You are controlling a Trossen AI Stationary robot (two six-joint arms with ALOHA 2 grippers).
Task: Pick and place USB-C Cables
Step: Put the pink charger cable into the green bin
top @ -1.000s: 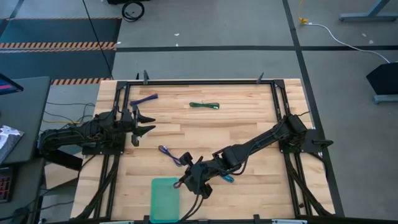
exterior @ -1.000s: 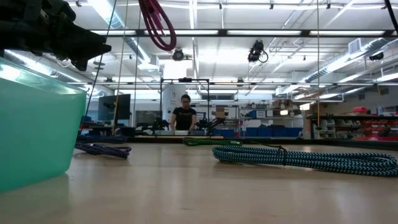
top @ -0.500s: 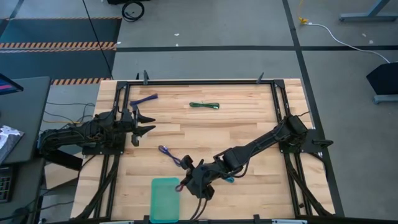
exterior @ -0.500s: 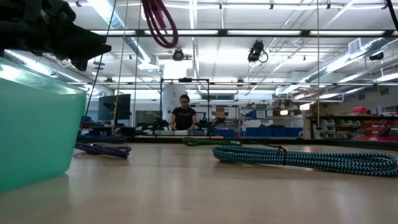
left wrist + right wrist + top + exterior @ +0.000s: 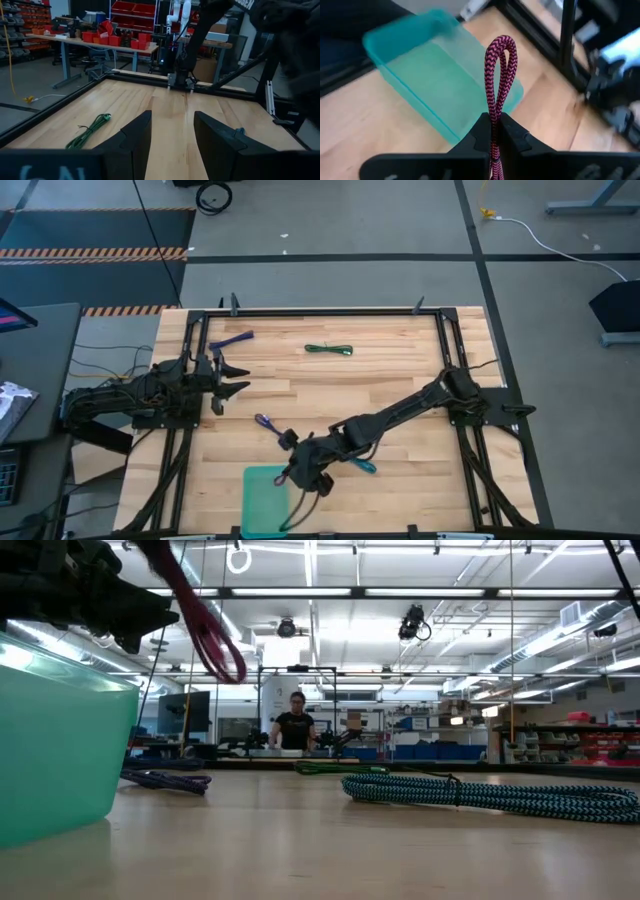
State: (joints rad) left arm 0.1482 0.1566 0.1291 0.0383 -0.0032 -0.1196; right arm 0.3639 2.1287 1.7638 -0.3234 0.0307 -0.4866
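My right gripper (image 5: pixel 295 472) reaches over the far right corner of the teal tray (image 5: pixel 262 502) and is shut on the maroon cable (image 5: pixel 496 75). In the low view the maroon cable (image 5: pixel 208 632) slants in the air beside the tray (image 5: pixel 55 740). The teal cable (image 5: pixel 365 467) lies just right of that gripper. The violet cable (image 5: pixel 266 423) lies beyond the tray. The blue-purple cable (image 5: pixel 232 340) and the dark green cable (image 5: pixel 330 350) lie near the far edge. My left gripper (image 5: pixel 233 378) waits open at the left. My right gripper pinches the maroon cable between its two fingers (image 5: pixel 481 131), which lie along the doubled strands. The looped end (image 5: pixel 501 44) sticks out past the fingertips. The cable is lifted clear of the table, over the tray's edge.
A black frame (image 5: pixel 320 312) rims the wooden table. Bare wood lies in the middle between the arms. In the left wrist view the dark green cable (image 5: pixel 90 131) lies ahead of the open fingers. A person (image 5: pixel 296 725) stands far behind the table.
My right gripper has moved toward the table's left, from beside the tray to over its far right corner, still shut on the maroon cable. In the low view the cable's loop has swung from high and nearly upright to lower and slanted toward the tray.
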